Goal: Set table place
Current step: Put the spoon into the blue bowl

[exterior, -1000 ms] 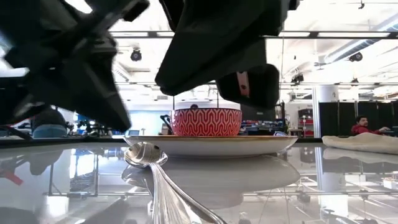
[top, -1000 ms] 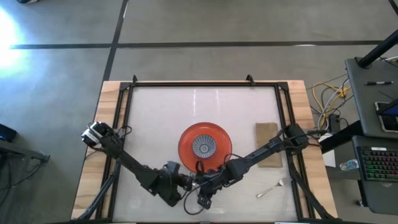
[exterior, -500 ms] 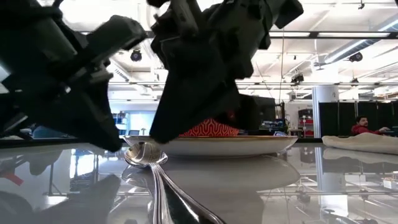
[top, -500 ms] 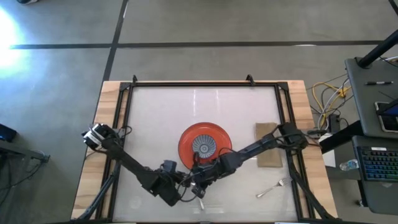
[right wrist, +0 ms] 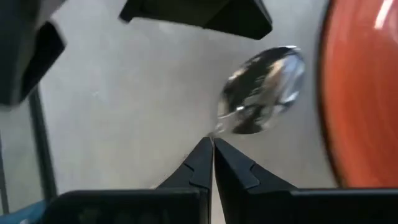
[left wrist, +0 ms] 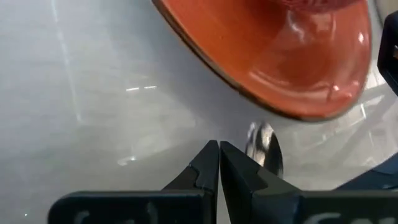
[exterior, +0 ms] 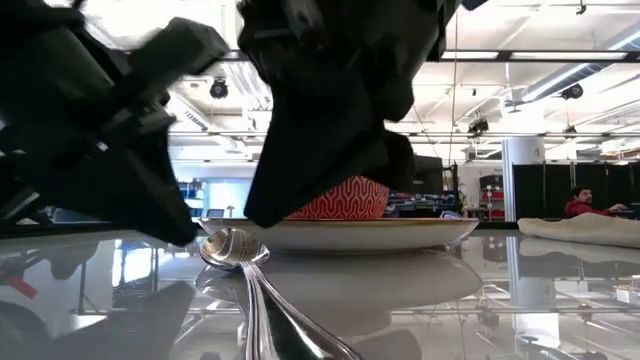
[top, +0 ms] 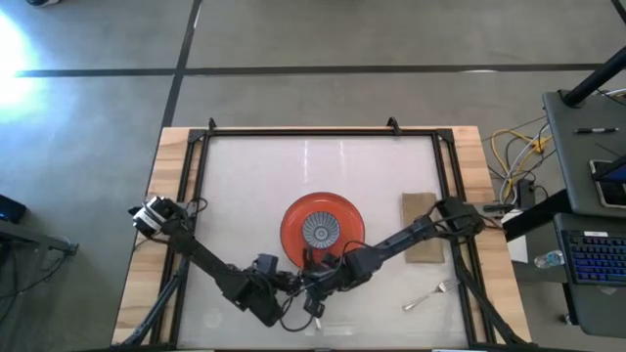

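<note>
Tools (left wrist: 219, 163) (right wrist: 212, 160) both closed, empty — crowding spoon (right wrist: 261, 92) beside plate (top: 323, 228) rim.

My arms block most of the bowl (exterior: 345, 200) in the low view; spoon (right wrist: 264, 90) handle visible in front of my right fingertips.

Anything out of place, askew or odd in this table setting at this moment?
Nothing is spilled or damaged. The fork lies askew near the table's front right, apart from the napkin. The spoon lies just in front of the orange plate, under both grippers, left and right, both shut.
</note>
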Controlling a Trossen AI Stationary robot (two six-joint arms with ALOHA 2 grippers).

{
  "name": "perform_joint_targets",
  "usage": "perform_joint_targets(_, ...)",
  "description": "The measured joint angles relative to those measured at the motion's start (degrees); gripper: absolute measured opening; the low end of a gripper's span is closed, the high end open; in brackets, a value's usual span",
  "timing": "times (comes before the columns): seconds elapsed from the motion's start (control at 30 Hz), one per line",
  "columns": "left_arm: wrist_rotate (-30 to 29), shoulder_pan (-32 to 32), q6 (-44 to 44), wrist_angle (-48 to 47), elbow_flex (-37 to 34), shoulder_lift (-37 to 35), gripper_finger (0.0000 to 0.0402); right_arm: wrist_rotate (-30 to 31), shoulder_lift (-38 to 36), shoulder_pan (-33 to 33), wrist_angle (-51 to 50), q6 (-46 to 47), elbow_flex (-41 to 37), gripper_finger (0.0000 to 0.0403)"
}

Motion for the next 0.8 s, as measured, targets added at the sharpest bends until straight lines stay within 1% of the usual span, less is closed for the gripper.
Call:
perform_joint_targets(0.1, -1.0, -1.5, -0.1, -0.8, -0.1, -0.9, 0.0, -0.3, -0.2, 0.9, -0.1, -1.0, 0.5, 0.0009)
perform_joint_targets(0.17, -2.5, -2.9, -1.9, -1.6, -0.3, -1.5, 0.0, -1.4, -0.2, 1.5, -0.1, -2.4, 1.1, 0.0009)
perform_joint_targets(0.3, -9.0, -6.5, -7.3, -3.1, -0.7, -3.1, 0.0, -2.5, -0.1, 2.8, -0.4, -4.7, 1.7, 0.0009)
perform_joint_targets(0.53, -17.1, -10.9, -7.5, -3.0, -0.6, -6.1, 0.0, -2.5, 0.6, 3.0, -0.8, -5.0, 1.6, 0.0009)
perform_joint_targets(0.67, -23.4, -12.4, -7.4, -2.8, -0.6, -7.9, 0.0, -3.1, 1.7, 3.0, -1.2, -5.0, 1.5, 0.0009)
perform_joint_targets(0.8, -24.6, -12.8, -4.6, -2.8, -0.5, -9.6, 0.0, -5.7, 3.7, 3.6, -1.5, -4.8, 1.7, 0.0008)
